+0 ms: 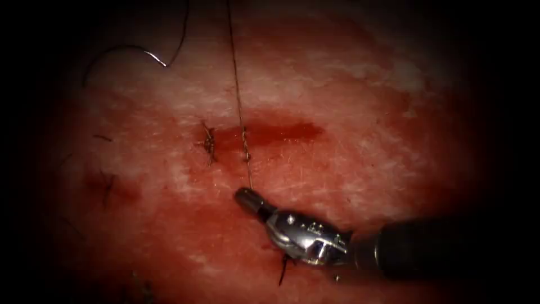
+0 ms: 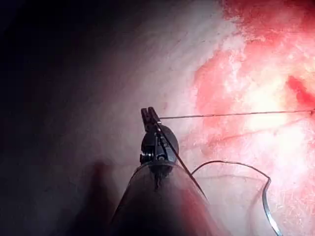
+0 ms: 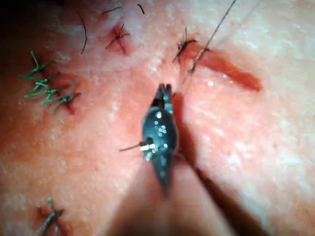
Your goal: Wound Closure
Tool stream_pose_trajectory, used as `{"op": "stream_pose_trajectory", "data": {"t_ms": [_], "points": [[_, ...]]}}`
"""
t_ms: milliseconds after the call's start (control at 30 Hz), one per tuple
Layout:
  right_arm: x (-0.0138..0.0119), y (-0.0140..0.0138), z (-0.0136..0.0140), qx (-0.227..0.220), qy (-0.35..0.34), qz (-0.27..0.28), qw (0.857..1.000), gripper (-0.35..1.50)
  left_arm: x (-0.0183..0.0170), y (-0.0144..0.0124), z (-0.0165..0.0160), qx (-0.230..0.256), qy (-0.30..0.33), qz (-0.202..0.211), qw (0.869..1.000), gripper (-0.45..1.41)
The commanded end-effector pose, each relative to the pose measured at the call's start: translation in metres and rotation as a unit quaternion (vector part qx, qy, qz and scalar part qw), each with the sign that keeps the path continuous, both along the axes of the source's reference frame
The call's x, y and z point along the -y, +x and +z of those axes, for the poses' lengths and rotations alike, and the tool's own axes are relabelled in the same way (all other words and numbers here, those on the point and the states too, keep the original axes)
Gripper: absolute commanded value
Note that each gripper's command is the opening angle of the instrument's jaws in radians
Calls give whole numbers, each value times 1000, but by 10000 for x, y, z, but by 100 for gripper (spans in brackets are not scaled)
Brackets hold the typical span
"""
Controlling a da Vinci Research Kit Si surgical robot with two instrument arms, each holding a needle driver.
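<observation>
In the endoscope view, light concentrates on the centre of the pink-red pork-belly tissue (image 1: 349, 169); brightness falls off to a black surround on all sides. Specular glare marks the right arm's silver metal tool (image 1: 243, 195), whose dark shaft merges into the unlit margin. In the left wrist view, strong light washes the tissue pale; the left arm's dark metal tool (image 2: 150, 115) appears as a silhouette, closed on the thin taut thread (image 2: 236, 114), against deep shadow. In the right wrist view, the tool casts a dark shadow across evenly lit tissue.
</observation>
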State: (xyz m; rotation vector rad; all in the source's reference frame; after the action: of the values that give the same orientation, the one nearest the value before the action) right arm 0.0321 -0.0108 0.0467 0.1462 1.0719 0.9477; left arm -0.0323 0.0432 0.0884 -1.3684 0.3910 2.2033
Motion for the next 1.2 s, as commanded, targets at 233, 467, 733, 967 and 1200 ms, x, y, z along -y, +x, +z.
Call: {"op": "stream_pose_trajectory", "data": {"t_ms": [233,467,733,967,1200], "points": [[22,-8,7,3,3,-12,1000,-35,-8,-5,0,-3,-2,0,1000,-45],[33,-6,7,7,4,-19,1000,-35,-15,-4,-2,-5,-2,-2,1000,-45],[41,-5,10,8,9,-30,999,-35,-16,-5,-3,-6,-2,-5,1000,-45],[48,-4,9,3,16,-37,999,-35,-19,-4,-4,-9,-5,-3,1000,-45],[43,0,11,-4,11,-31,999,-35,-10,-6,-4,-5,-6,3,1000,-45]]}}
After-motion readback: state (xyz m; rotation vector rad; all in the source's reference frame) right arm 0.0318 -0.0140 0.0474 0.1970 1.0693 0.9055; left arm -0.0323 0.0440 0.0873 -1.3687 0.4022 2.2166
